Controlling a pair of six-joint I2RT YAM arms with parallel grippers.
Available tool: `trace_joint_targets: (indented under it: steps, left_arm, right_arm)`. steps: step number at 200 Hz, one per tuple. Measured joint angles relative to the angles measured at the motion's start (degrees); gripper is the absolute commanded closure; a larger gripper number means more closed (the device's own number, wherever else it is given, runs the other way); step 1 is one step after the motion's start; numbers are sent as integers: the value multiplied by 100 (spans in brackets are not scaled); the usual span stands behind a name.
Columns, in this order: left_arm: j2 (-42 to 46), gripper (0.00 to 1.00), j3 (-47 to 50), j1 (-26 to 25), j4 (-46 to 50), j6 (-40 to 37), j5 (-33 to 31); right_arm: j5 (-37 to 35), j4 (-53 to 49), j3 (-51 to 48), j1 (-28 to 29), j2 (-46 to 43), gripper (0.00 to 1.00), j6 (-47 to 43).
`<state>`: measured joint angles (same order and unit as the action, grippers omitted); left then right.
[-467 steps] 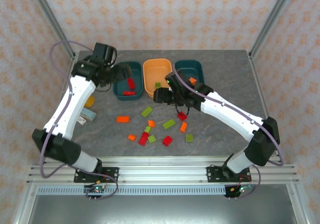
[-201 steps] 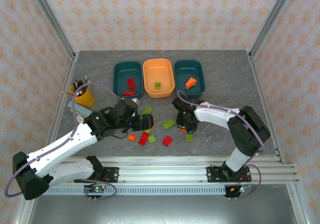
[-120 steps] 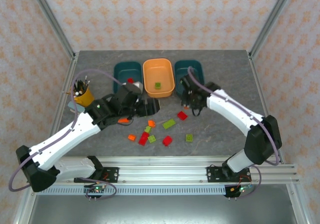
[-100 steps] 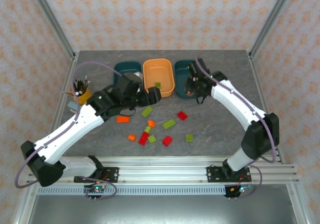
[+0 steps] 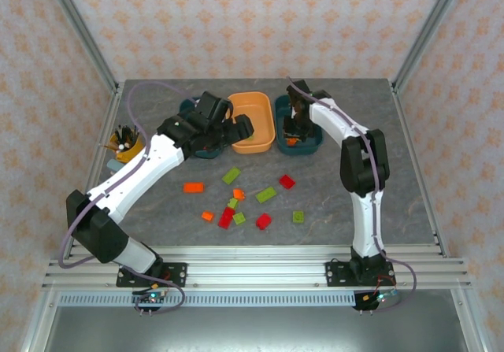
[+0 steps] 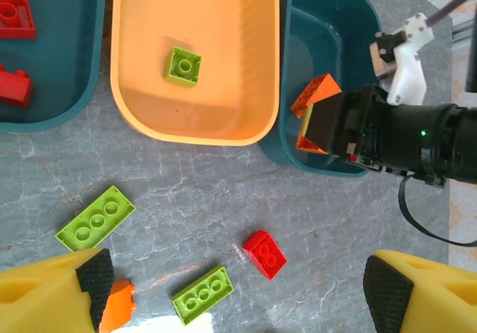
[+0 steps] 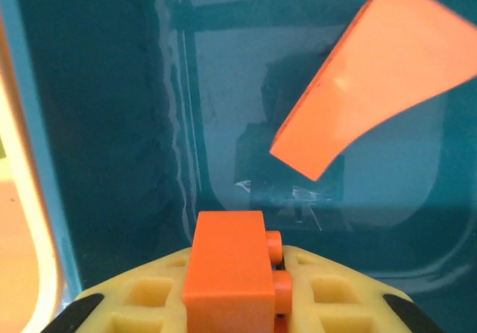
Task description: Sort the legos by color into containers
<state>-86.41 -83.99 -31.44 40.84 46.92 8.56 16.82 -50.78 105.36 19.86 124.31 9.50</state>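
Eleven or so loose legos (image 5: 252, 202), red, orange and lime green: scattered on the table (image 5: 354, 179) on the near side of the orange tub (image 5: 264, 100), well apart from it, unsorted

Item, left gripper (image 6: 238, 284): hangs above the near rim of the orange tub and looks down at a slant; yellow fingers (image 6: 52, 296) spread wide, nothing between them. Judged to be between picks

Item, orange tub: middle of the row of three; holds one green square brick (image 6: 183, 65), flat on its floor

Item, left teal tub (image 6: 59, 50): touching or just beside the orange tub on its left; holds red bricks (image 6: 15, 9)

Item, right teal tub (image 6: 320, 35): just beside the orange tub on its right; holds one orange wedge (image 7: 373, 72), lying loose toward the far wall

Item, right gripper (image 7: 231, 303): inside the walls of the right teal tub, at the end nearest the loose pile; jaws narrow, clamped on a small orange brick (image 7: 227, 266), studs facing sideways, the brick clear of the tub floor

Step in hand, as judged: delivery of the orange brick to the tub right of the orange tub, release not yet made

Next move calls for: parting the right jaws while within the walls, so the brick drops beside the wedge and not over the rim toward the orange tub; the left gripper then needs a descent onto one loose brick on the near side of the orange tub
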Motion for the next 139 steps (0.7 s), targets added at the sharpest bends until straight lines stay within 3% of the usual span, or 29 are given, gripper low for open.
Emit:
trace_joint_targets:
  steps: [34,88,139]
  left_arm:
    - [0,10,17,0,-4,20,0]
    - [13,10,131,0,2,66,-4]
    - [195,11,166,0,160,109,-116]
  right_arm:
    - [173,-70,225,-2,295,75,-101]
    - [232,-142,304,-2,485,53,-142]
    - [188,-251,544,-2,343,52,-133]
